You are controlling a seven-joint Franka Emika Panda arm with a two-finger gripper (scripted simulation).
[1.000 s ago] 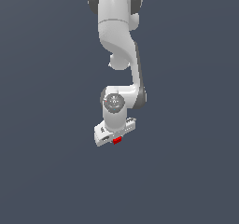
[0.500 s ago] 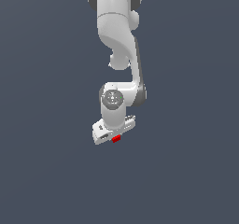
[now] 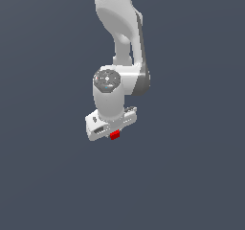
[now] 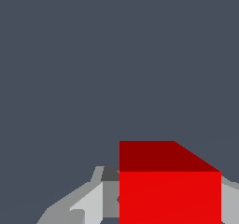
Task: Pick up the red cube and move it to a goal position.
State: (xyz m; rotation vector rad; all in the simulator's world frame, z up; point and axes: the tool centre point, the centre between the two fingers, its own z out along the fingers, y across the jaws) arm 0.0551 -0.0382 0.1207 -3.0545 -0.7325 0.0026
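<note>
The red cube (image 3: 115,135) is a tiny bright red block that peeks out just under the white gripper (image 3: 114,134) in the exterior view. The white arm reaches down from the top of that view. In the wrist view the red cube (image 4: 169,190) fills much of the picture and sits between the grey fingers (image 4: 88,204), which close on its sides. The gripper (image 4: 158,204) is shut on the cube and holds it. The fingertips are hidden behind the hand in the exterior view.
A plain dark grey-blue surface (image 3: 191,176) fills the rest of both views. No other object or goal marker shows.
The gripper with the red cube has moved a little toward the exterior view's left and very slightly up. The grip on the cube has not changed.
</note>
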